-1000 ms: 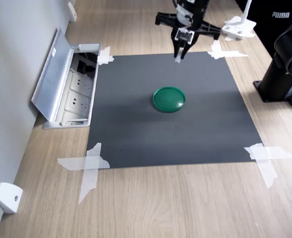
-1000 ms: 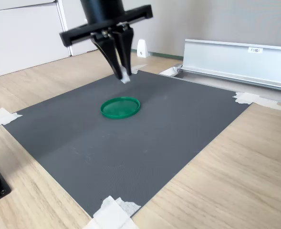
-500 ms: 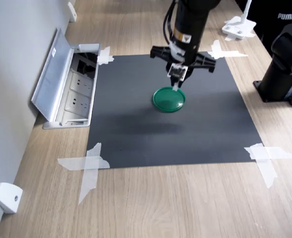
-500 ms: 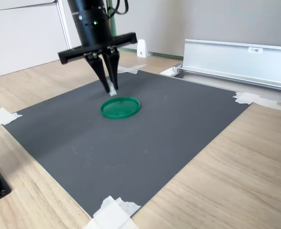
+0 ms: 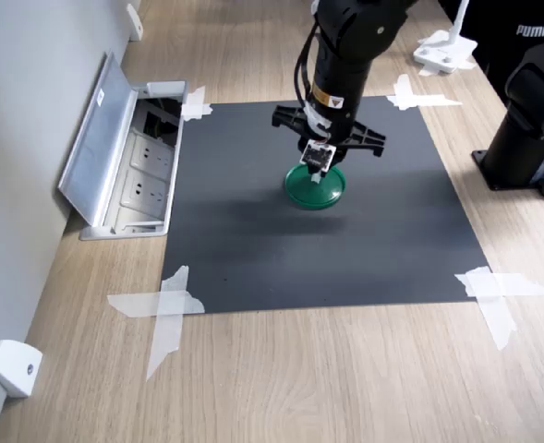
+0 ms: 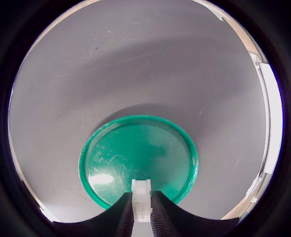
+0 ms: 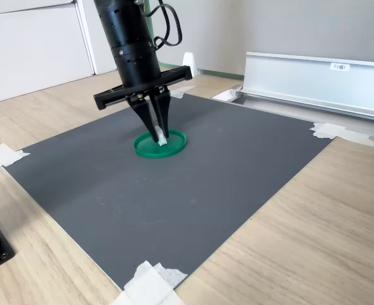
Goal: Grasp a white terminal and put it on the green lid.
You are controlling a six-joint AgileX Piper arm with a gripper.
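One arm: your gripper (image 7: 159, 138) points straight down over the lid (image 7: 150, 149), which I take as the landmark for everything below.
Gripper state: you are opening both fingers to release the terminal (image 6: 141, 200); in the wrist view the white block sits between the two dark fingertips (image 6: 123, 217).
Terminal: it is over the lid, near the middle of the disc and inside its rim. In the second exterior view the white piece (image 7: 162, 139) looks very close to the green surface; you cannot tell whether it touches.
Lid: it lies flat on the mat (image 5: 382, 249), round and dark green, with a raised rim. In the first exterior view the gripper (image 5: 316, 172) covers part of its far side (image 5: 325, 192).
Mat: dark grey, lying under the lid and taped to the wooden table (image 5: 345, 378) at its corners with pale tape (image 5: 165, 309).
Socket box: an open metal box (image 5: 128, 166) sits in the table well apart from the lid, on the first exterior view's left.
Wedge: a white wedge (image 5: 15, 367) stands far from the lid, near the first exterior view's lower left corner.
Black base: a black object (image 5: 530, 129) stands off the mat, on the first exterior view's right of the lid.
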